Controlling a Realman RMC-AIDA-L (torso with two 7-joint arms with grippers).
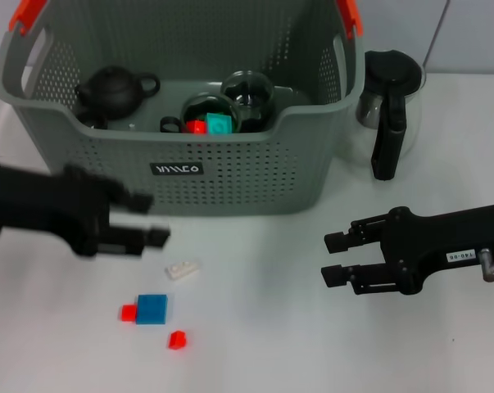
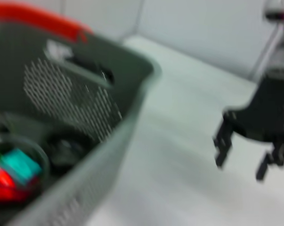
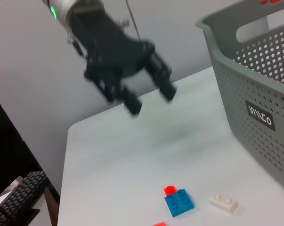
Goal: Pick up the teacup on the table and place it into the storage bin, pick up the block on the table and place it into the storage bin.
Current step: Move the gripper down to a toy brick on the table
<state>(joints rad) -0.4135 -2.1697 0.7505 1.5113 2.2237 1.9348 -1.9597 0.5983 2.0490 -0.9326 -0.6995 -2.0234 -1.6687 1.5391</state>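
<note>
The grey storage bin (image 1: 230, 192) stands at the back of the table. Inside it, a glass teacup (image 1: 210, 115) holds a red and a teal block; the left wrist view shows this teacup (image 2: 17, 172) too. No teacup shows on the table. In front of the bin lie a white block (image 1: 183, 269), a blue block (image 1: 151, 309) with a small red one beside it, and another red block (image 1: 177, 339). My left gripper (image 1: 154, 219) hovers open and empty just in front of the bin, above the blocks. My right gripper (image 1: 328, 258) is open and empty at the right.
A black teapot (image 1: 111, 90) and a second glass cup (image 1: 247, 90) also sit in the bin. A glass pitcher with a black handle (image 1: 388, 110) stands to the right of the bin. White tabletop surrounds the blocks.
</note>
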